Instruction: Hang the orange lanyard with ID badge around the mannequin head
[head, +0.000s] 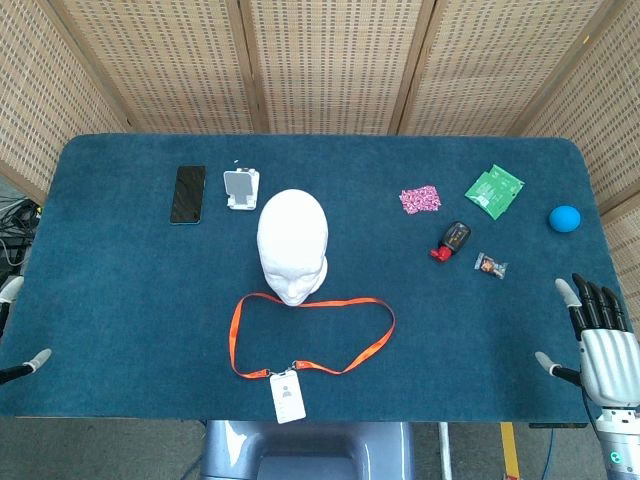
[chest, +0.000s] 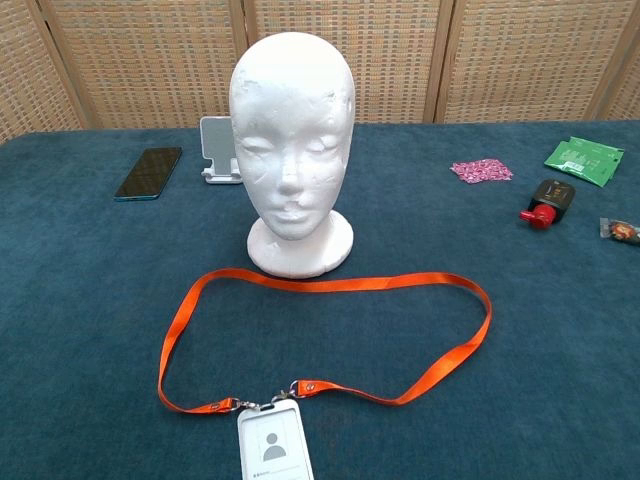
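Observation:
A white foam mannequin head (head: 292, 243) (chest: 292, 148) stands upright mid-table, facing me. In front of it the orange lanyard (head: 360, 353) (chest: 330, 284) lies flat in a wide loop, its far strap touching the head's base. The white ID badge (head: 287, 396) (chest: 273, 448) is clipped at the loop's near edge. My right hand (head: 598, 340) hovers at the table's right near corner, fingers spread and holding nothing. Only fingertips of my left hand (head: 20, 355) show at the left edge, apart and empty. The chest view shows neither hand.
A black phone (head: 188, 194) (chest: 148, 172) and a white phone stand (head: 241, 188) (chest: 219, 150) lie behind the head. At right are a pink packet (head: 419, 199), green sachet (head: 494, 190), black-and-red object (head: 452, 241), small wrapped candy (head: 490, 265) and blue ball (head: 565, 218).

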